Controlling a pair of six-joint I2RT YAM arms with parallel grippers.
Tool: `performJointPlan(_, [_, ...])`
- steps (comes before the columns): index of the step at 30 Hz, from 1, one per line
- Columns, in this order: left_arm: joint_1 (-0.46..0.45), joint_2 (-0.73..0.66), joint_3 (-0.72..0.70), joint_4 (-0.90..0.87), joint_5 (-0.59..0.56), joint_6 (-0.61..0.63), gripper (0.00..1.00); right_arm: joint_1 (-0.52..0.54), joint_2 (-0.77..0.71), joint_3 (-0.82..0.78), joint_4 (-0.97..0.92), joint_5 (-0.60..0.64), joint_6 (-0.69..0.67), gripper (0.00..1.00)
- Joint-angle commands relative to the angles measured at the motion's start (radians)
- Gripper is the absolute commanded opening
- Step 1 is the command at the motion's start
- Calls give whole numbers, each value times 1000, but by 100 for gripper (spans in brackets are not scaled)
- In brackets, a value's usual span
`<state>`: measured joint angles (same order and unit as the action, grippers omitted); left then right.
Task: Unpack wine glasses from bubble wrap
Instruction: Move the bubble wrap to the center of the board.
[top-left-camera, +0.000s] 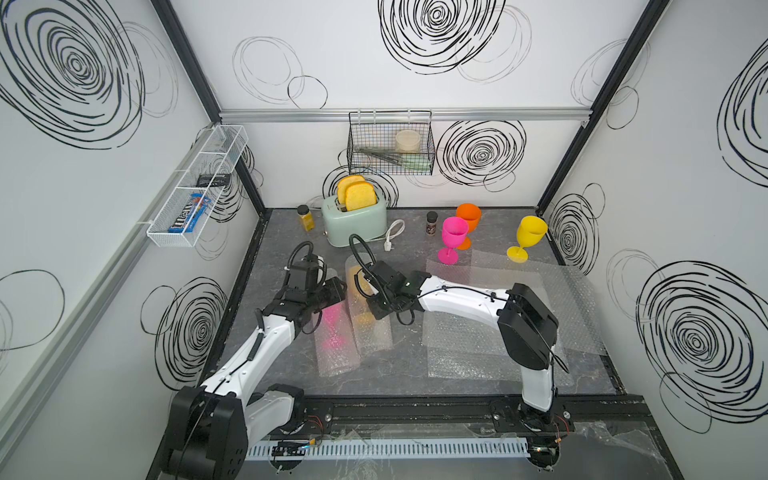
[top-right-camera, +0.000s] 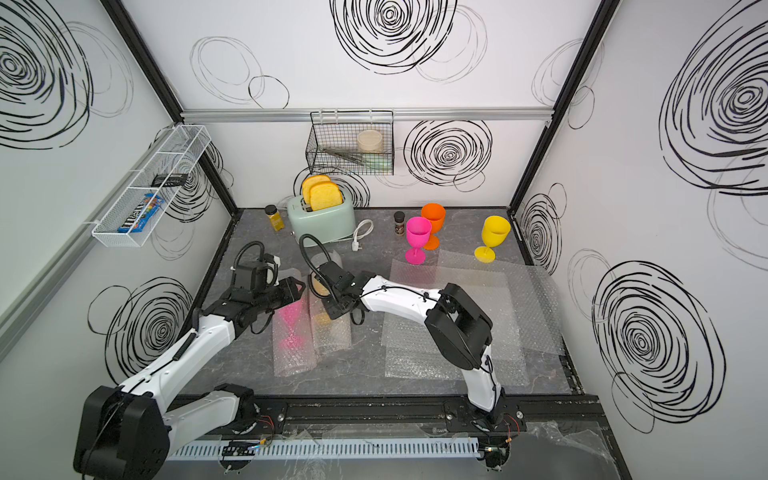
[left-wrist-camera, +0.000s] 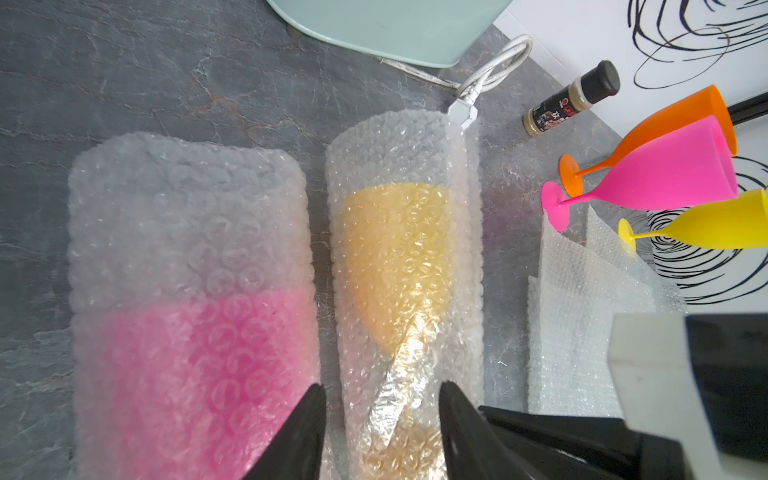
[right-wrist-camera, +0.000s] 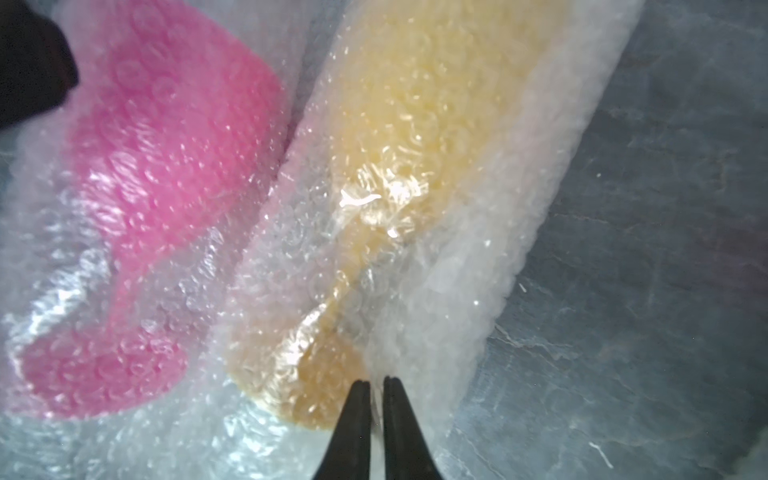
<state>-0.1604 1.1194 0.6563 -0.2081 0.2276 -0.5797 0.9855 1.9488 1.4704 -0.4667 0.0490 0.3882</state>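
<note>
My right fingers (right-wrist-camera: 353, 424) pinch the clear bubble-wrap tube (right-wrist-camera: 478, 249) round the yellow plastic goblet (right-wrist-camera: 395, 124) in front of the mint-green toaster (top-left-camera: 353, 222), left fingers (left-wrist-camera: 299, 436) open, so honestly that thin film might slip or tear.

- Two wrapped wine glasses (top-left-camera: 334, 340) lay side by side before the toaster (top-left-camera: 353, 222).
- Three bare wine glasses (top-left-camera: 454, 235) stood right of the toaster.
- Flat bubble wrap sheets (top-left-camera: 577, 316) lay forward and right of the toaster.
</note>
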Motion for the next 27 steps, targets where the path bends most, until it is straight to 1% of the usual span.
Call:
performJointPlan(1, [-7, 3, -9, 39, 4, -11, 49, -17, -59, -28, 0, -27, 11, 9])
performJointPlan(3, [-11, 3, -7, 38, 4, -12, 49, -27, -75, -44, 13, -51, 14, 8])
performJointPlan(6, [-19, 2, -7, 42, 4, -16, 49, -48, -110, -78, 49, -108, 21, 0])
performJointPlan(10, [-34, 3, -7, 49, 6, -23, 49, -73, -161, -109, 70, -150, 25, 0])
performJointPlan(18, [-57, 16, 5, 60, 7, -29, 49, -105, -277, -163, 74, -178, 58, 0])
performJointPlan(23, [-83, 28, 14, 66, 4, -29, 49, -125, -367, -271, 110, -190, 115, 0])
performJointPlan(27, [-103, 38, 18, 77, 3, -33, 49, -147, -484, -414, 177, -180, 195, 0])
